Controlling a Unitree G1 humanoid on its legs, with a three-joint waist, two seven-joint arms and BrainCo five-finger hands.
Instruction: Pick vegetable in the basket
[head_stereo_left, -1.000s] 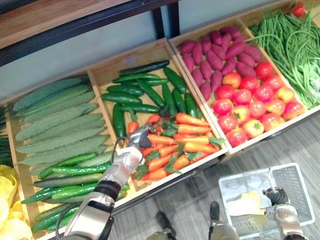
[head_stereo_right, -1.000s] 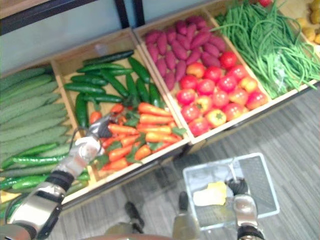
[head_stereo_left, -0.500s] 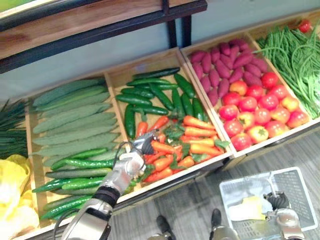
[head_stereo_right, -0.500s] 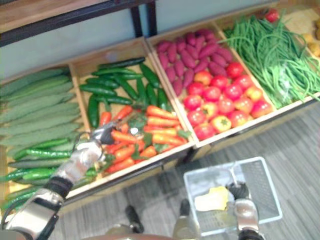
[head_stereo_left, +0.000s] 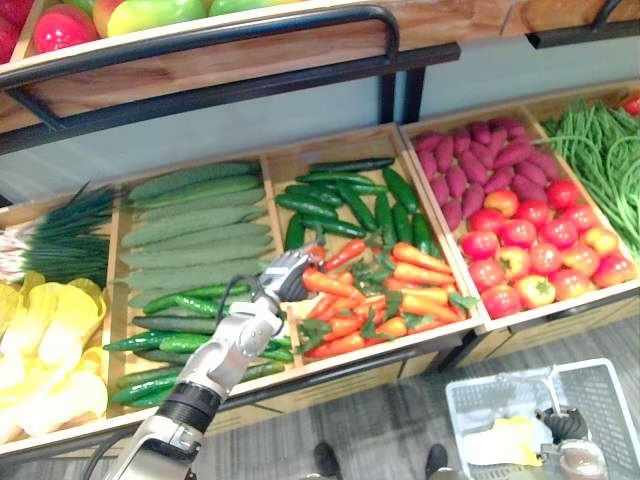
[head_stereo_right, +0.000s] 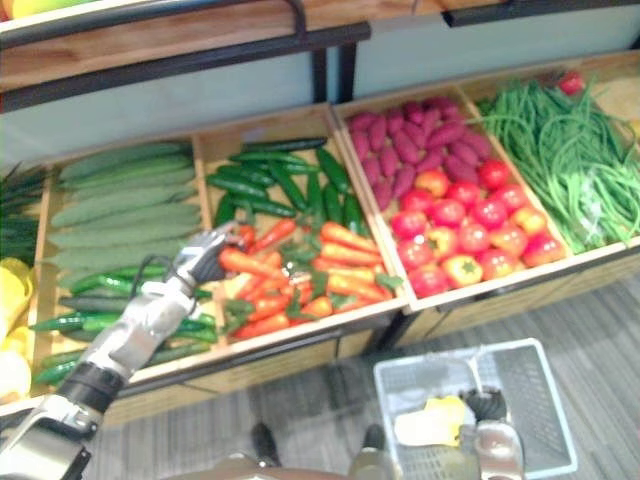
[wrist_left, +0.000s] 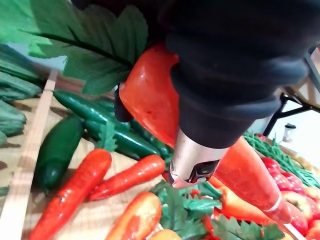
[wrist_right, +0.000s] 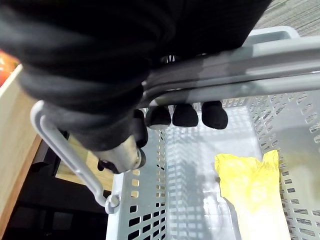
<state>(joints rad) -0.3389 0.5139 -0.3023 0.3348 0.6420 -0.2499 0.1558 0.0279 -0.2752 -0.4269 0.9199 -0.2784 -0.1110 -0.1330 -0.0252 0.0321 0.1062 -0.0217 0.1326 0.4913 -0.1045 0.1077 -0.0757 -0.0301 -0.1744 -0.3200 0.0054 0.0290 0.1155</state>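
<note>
Carrot (wrist_left: 146, 96) in grasp of left robot hand (head_stereo_left: 282, 279)

Twin head cameras look steeply down on a sloping produce shelf (head_stereo_left: 340, 388) and the grey floor (head_stereo_left: 380, 440) before it. Both take in the carrot crate (head_stereo_left: 385, 350), the tomatoes (head_stereo_left: 525, 245) and the white basket (head_stereo_right: 455, 352) off the shelf's front edge. The right eye reaches farther over the green beans (head_stereo_right: 560, 150). The left wrist camera sits tight against a carrot (wrist_left: 150, 95) gripped in the left hand (head_stereo_left: 283, 275), facing across the crate. The right wrist camera peers past the right hand (wrist_right: 186, 115), closed on the handle (wrist_right: 225, 75), down into the basket.
</note>
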